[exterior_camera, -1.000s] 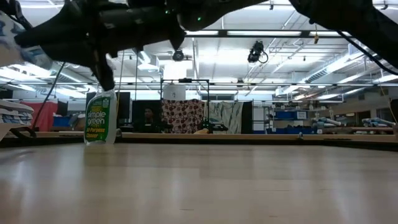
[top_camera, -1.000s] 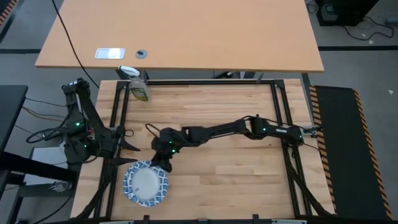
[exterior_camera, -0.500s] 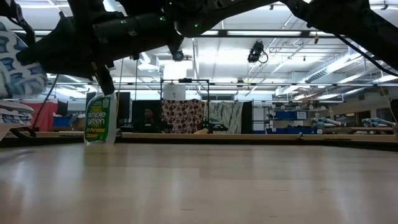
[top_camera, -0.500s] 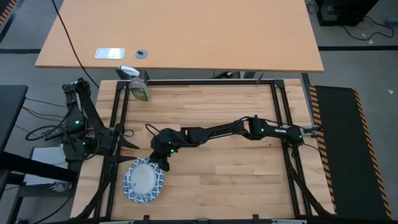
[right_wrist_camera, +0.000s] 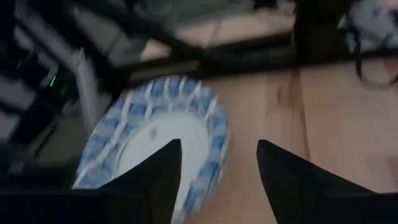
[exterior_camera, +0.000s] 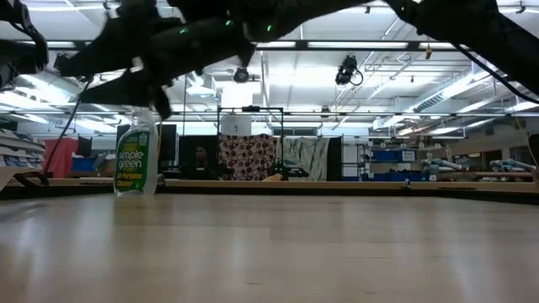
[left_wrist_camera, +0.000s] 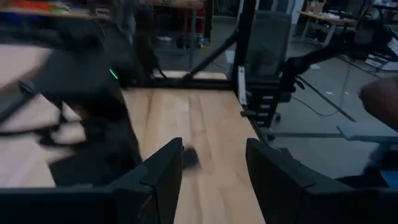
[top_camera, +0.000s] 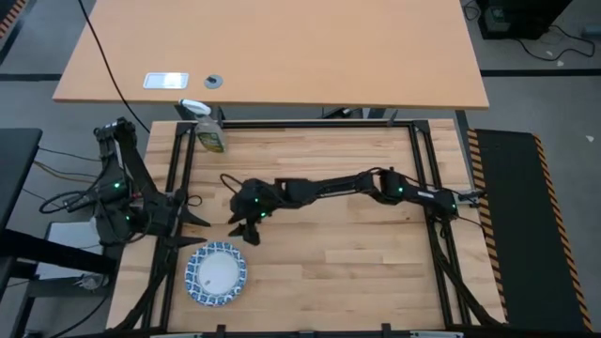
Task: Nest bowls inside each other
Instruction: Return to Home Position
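The bowls (top_camera: 216,274) show from above as one round shape with a white centre and a blue patterned rim. It rests flat on the table near the front left. My right gripper (top_camera: 244,233) hangs open just beyond the bowls' far rim, touching nothing. In the right wrist view the bowls (right_wrist_camera: 158,134) lie ahead of the open right gripper (right_wrist_camera: 217,165). My left gripper (top_camera: 199,211) waits open at the table's left edge, and the left wrist view shows it (left_wrist_camera: 214,171) empty.
A spray bottle (top_camera: 208,133) with a yellow-green label stands at the far left corner, and it also shows in the low view (exterior_camera: 137,160). A dark frame (top_camera: 418,169) borders the wooden table. Bare wood stretches across the middle and right.
My right gripper held a tilted bowl over the front left spot, then opened and let it go. The bowl now lies flat there. The gripper has drawn back toward the far edge, clear of the rim.
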Tool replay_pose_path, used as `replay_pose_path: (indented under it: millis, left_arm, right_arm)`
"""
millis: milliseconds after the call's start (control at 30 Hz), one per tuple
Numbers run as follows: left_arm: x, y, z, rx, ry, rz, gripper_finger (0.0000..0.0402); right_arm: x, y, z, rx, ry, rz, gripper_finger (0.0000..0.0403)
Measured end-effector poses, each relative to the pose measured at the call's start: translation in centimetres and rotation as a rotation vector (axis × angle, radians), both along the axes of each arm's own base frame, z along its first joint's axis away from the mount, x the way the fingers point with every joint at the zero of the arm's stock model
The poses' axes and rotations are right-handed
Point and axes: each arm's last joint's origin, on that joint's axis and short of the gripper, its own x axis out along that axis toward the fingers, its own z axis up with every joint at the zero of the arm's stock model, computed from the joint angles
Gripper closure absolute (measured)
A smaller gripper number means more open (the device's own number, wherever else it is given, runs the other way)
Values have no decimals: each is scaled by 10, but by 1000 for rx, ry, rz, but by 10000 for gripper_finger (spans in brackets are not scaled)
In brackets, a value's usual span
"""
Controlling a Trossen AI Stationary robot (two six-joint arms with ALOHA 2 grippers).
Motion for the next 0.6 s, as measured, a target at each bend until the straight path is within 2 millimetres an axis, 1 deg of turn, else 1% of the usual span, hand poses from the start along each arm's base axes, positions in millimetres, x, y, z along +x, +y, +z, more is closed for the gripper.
replay_pose_path:
  millis: [67, 133, 167, 233, 300, 367, 433, 533, 600]
  left_arm:
    - [1, -3, -3, -29, 30, -15, 221]
    - [2, -8, -8, -65, 77, -28, 221]
    - [4, -12, -12, -75, 106, -27, 221]
    - [8, -21, -23, -82, 162, -19, 221]
    - [12, -32, -41, -50, 229, -17, 221]
    - [16, -43, -59, -27, 303, -20, 221]
    - [20, -52, -70, -29, 361, -18, 221]
    - [26, -64, -78, -35, 393, -27, 221]
    - [29, -68, -78, -28, 377, -47, 221]
  right_arm:
    - [-10, -2, 9, -24, 75, 46, 188]
    - [-21, 4, 14, -88, 158, 78, 193]
    - [-27, 10, 15, -134, 187, 84, 196]
    - [-38, 22, 15, -224, 232, 91, 203]
    - [-50, 29, 21, -275, 240, 94, 211]
    - [-64, 30, 30, -291, 223, 88, 218]
    - [-81, 27, 39, -277, 191, 64, 225]
    - [-115, 21, 47, -283, 119, -10, 234]
    - [-141, 18, 52, -297, 42, -64, 237]
